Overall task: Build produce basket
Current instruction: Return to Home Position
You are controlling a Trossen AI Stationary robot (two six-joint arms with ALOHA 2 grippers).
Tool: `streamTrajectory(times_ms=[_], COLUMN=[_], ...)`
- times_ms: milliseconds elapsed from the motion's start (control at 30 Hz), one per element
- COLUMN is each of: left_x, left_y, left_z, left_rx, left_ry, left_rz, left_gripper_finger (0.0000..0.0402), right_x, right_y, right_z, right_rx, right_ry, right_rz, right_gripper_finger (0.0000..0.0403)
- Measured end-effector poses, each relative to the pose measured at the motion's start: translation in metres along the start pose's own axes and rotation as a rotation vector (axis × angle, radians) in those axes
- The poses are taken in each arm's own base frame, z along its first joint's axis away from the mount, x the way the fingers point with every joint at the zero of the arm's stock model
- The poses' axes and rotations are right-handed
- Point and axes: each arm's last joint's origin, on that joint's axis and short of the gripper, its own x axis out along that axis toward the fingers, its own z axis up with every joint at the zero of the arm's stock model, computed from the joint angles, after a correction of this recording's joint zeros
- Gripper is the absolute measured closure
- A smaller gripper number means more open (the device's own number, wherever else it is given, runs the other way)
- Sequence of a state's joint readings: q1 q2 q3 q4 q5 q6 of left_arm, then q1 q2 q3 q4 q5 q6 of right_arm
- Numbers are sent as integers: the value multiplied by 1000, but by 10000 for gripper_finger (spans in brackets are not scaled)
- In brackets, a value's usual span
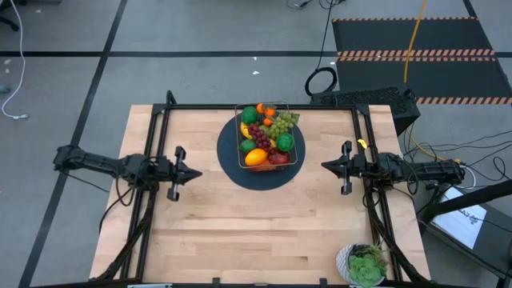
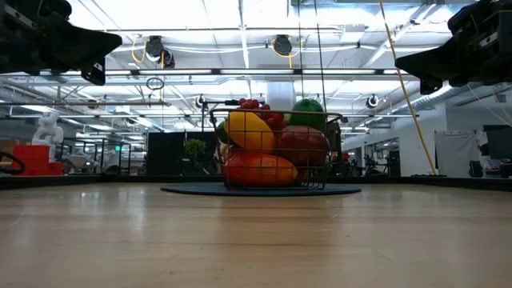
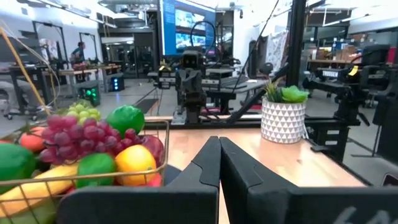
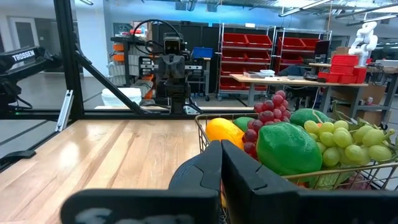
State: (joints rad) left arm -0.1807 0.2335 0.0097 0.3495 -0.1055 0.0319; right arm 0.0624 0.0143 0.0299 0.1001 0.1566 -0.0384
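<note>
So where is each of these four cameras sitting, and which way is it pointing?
High: overhead, looking straight down; both arms show, left pincer and right pincer flanking the basket.
Low: tabletop height, looking level at the basket; arms in top corners.
Left wrist: on the left arm, looking past its shut fingers at the basket.
Right wrist: same on the right arm, from the opposite side.
Shared: all four see the basket.
</note>
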Motion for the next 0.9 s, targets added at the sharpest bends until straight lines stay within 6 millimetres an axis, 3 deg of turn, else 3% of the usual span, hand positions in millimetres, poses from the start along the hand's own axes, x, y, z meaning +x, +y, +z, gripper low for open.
streamTrajectory(times_ms=[567, 900], left_x=[-15, -15], left_y=[12, 12], left_z=[-9, -10], left_rx=[59, 61], left_ry=[90, 106], left_rz=[103, 65], left_gripper_finger=[401, 400], right_x=[0, 0], right_y=[0, 0], right_z=[0, 0], right_rx=[0, 0], right_ry=[0, 0], right_rz=[1, 1], right_gripper_finger=[403, 403])
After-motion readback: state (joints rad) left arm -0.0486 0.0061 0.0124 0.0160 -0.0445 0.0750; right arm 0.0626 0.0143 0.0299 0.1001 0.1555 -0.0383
